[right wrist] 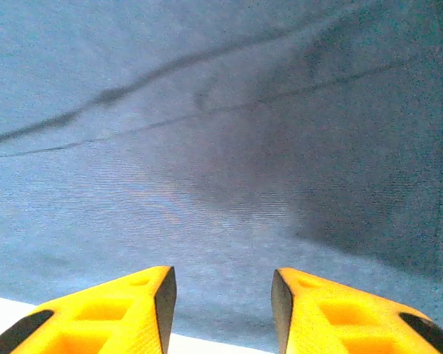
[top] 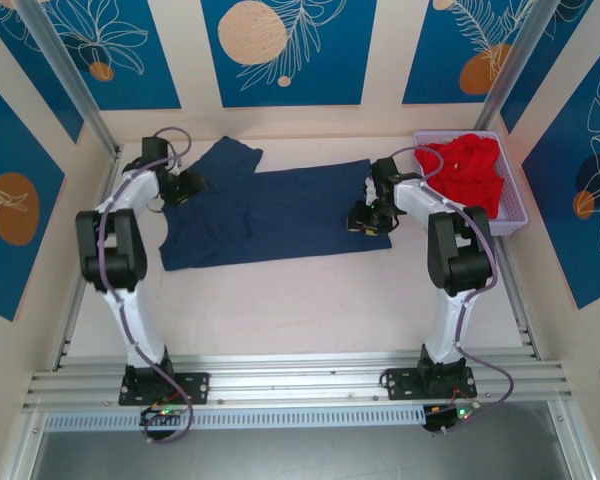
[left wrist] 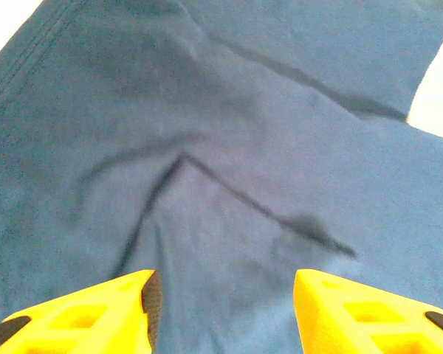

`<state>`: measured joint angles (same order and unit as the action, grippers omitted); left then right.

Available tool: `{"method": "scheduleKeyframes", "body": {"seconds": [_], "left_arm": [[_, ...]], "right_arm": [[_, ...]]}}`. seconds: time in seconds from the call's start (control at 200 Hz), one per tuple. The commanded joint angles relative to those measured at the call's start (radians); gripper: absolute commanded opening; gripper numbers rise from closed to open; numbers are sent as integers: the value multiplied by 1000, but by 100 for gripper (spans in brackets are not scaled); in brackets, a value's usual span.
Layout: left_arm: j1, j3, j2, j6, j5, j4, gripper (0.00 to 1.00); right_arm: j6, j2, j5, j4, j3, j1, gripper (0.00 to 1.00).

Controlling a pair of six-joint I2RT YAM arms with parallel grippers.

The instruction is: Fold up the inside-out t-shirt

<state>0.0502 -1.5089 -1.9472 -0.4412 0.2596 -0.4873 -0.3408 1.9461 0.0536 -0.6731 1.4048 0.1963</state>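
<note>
The left gripper sits over the left end of the inside-out t-shirt, jaws spread with only flat cloth between them (nothing pinched). The t-shirt lies spread across the middle of the counter, lightly creased. The right gripper sits at its right edge, jaws likewise spread and empty. Far right, a basket holds a red garment.
</note>
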Motion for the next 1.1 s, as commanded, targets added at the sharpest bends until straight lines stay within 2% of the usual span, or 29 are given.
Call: {"method": "scheduleKeyframes", "body": {"seconds": [0.0, 0.13, 0.375, 0.54, 0.805, 1.095], "left_arm": [[2, 199, 163, -74, 43, 120, 51], [2, 383, 255, -91, 45, 153, 52], [25, 528, 248, -94, 13, 166, 51], [26, 596, 258, -86, 6, 168, 51], [-20, 806, 393, -104, 15, 169, 51], [-108, 1070, 736, -218, -16, 84, 52]], "right_arm": [[-16, -93, 58, 37, -38, -23, 43], [-7, -49, 1, -11, -14, -51, 42], [11, 48, -116, -99, 12, -54, 40], [15, 48, -191, -163, -25, -52, 36], [-39, -92, -227, -204, -234, -56, 34], [-148, -343, -215, -183, -507, -51, 34]]}}
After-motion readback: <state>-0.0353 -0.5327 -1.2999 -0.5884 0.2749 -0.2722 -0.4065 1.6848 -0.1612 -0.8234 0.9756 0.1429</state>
